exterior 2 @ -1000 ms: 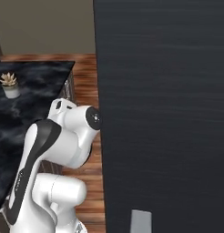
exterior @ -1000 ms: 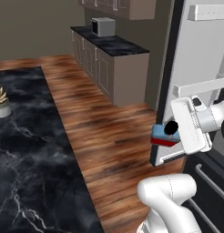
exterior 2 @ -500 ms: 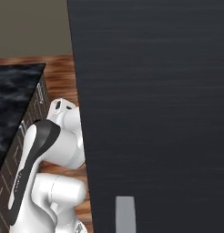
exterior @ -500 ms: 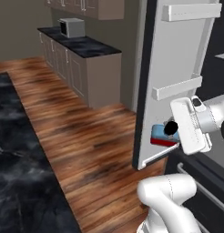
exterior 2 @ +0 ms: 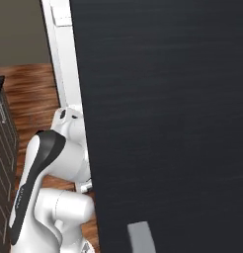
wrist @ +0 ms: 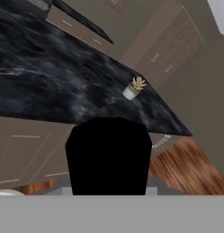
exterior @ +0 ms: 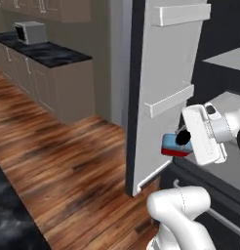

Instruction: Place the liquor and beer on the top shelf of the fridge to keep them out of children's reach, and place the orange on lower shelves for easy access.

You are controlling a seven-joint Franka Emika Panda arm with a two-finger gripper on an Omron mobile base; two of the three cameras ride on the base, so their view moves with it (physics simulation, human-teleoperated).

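Observation:
My gripper (exterior: 186,139) is shut on the liquor (exterior: 173,145), a squat blue bottle with a red underside, held level in front of the open fridge (exterior: 224,29). In the hand view the bottle's black cap (wrist: 108,154) sits between the fingers. Pale-grey shelves (exterior: 228,58) show inside the fridge, one above the hand and one (exterior: 233,100) just behind it. The white inner door (exterior: 166,88) with its bins stands just left of the bottle. The beer and the orange are out of view.
A dark fridge door (exterior 2: 168,123) rises close on the right in the right base view. Brown cabinets with a dark counter and a white appliance (exterior: 30,31) stand at the back left. Wooden floor (exterior: 58,161) lies open to the left. A potted plant (wrist: 133,88) stands on the black marble counter.
The whole picture has shifted: the base has moved toward the fridge, and the marble counter has mostly slid out of the base views. The gripper still holds the liquor the same way.

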